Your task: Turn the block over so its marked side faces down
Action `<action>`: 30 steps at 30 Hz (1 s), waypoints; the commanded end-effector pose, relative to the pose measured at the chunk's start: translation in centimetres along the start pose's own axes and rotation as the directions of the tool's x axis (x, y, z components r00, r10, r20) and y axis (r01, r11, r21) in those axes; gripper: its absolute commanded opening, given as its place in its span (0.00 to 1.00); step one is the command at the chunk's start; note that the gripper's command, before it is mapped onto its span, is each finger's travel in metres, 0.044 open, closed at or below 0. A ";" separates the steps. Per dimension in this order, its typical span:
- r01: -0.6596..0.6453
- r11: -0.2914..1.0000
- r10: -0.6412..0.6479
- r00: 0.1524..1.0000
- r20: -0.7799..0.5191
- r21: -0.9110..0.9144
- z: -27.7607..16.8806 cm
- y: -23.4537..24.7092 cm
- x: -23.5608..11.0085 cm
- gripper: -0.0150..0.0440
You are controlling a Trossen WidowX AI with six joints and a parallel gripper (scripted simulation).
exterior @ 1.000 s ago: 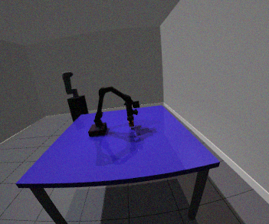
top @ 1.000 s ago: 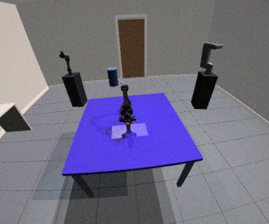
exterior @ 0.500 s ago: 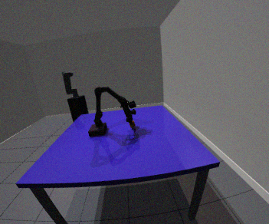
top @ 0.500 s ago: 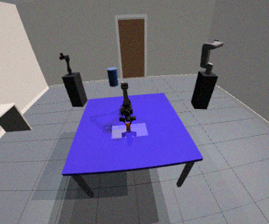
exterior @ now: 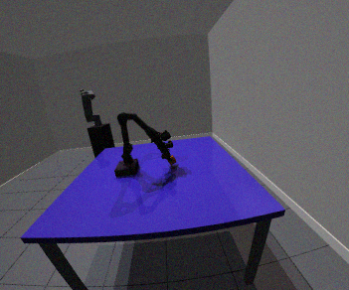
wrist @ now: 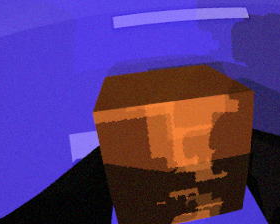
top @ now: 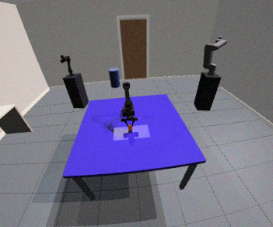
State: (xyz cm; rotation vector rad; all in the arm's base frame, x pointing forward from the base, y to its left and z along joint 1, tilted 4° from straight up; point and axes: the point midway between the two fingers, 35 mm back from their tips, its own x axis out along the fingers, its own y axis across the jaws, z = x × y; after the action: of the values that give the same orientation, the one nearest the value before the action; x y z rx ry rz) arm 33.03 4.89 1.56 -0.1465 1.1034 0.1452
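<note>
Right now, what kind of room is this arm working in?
Probably a lab or test room: a blue table on a tiled floor, other robot arms on black stands around it, a brown door behind.

There was one table point(top: 102, 163), three arms point(exterior: 135, 121), one block point(wrist: 173, 143), two pedestals point(top: 75, 91) point(top: 207, 91), one door point(top: 133, 48), one blue cylinder point(top: 114, 78)

No legible text, labels, brands or nos. in any view. Orange block point(wrist: 173, 145) shows only patchy light/dark shading on its faces, nothing readable. Door point(top: 133, 48) carries no sign.
</note>
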 end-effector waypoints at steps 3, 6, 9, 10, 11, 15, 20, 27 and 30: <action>-0.004 1.000 0.004 0.999 0.045 -0.005 0.3 0.0 -0.4 0.25; -0.004 1.000 0.004 0.999 0.054 -0.004 0.3 0.0 -0.2 0.25; -0.005 1.000 0.005 0.996 0.094 -0.003 0.4 0.0 0.7 0.25; -0.005 1.000 0.005 0.994 0.108 -0.003 0.4 0.0 0.9 0.25; -0.005 1.000 0.006 0.993 0.122 -0.003 0.4 0.0 1.2 0.25; -0.006 1.000 0.007 0.984 0.177 -0.002 0.4 0.0 2.0 0.25; -0.007 1.000 0.007 0.969 0.246 -0.001 0.2 0.0 2.8 0.25; -0.007 1.000 0.007 0.941 0.339 -0.001 -0.2 0.0 3.4 0.25; -0.007 1.000 0.007 0.926 0.378 -0.002 -0.4 0.0 3.5 0.25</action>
State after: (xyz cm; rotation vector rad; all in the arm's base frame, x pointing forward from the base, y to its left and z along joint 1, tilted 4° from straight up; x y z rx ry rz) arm 34.73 5.06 -1.02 -0.1085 0.7369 0.1643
